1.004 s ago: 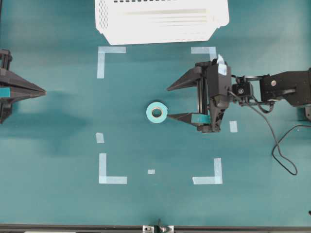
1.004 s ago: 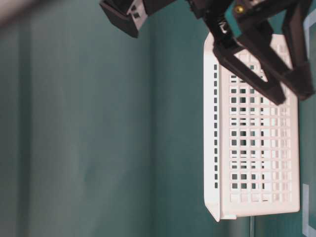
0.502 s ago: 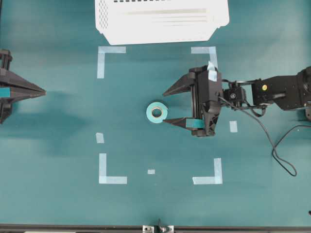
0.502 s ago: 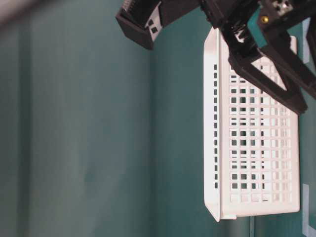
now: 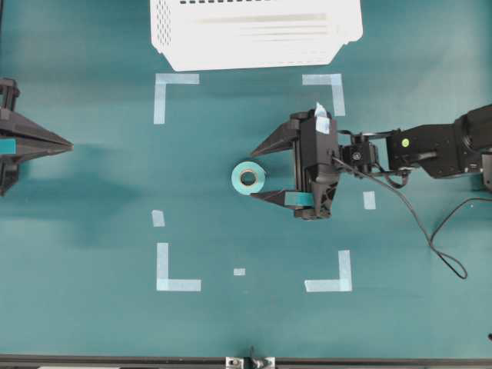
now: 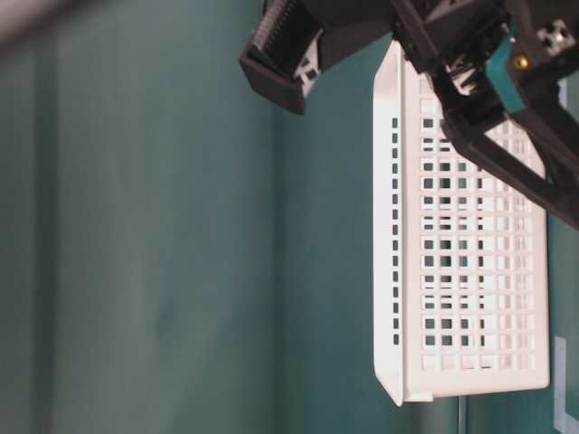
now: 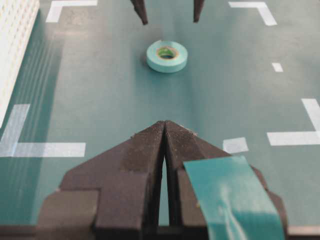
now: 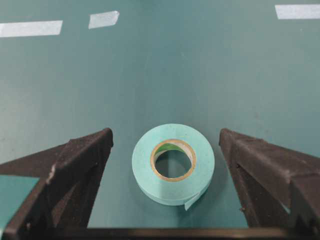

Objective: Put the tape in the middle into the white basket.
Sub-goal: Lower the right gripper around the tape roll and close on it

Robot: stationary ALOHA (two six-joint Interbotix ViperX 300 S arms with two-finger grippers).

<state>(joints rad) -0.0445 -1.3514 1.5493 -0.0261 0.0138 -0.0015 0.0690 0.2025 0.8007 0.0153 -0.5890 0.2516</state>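
Teal cloth covers the desk point(image 5: 92, 323), marked with pale tape corners. At far left the left pincer point(image 5: 68, 144) rests clenched, well apart from the work. In the middle lies the small round turquoise tape roll point(image 5: 247, 178), flat, cardboard core up. It looks light and stiff, best pinched across its outer rim. The right pincer point(image 5: 258, 173) stands released, fingertips either side of it. Open desk separates it from the large white perforated plastic basket point(image 5: 254, 34) at the far edge.

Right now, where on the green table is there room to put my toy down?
Between the shut left gripper and the tape roll is bare. So is the front, below the corner marks. It's crowded where the open right gripper brackets the tape, and by the white basket.
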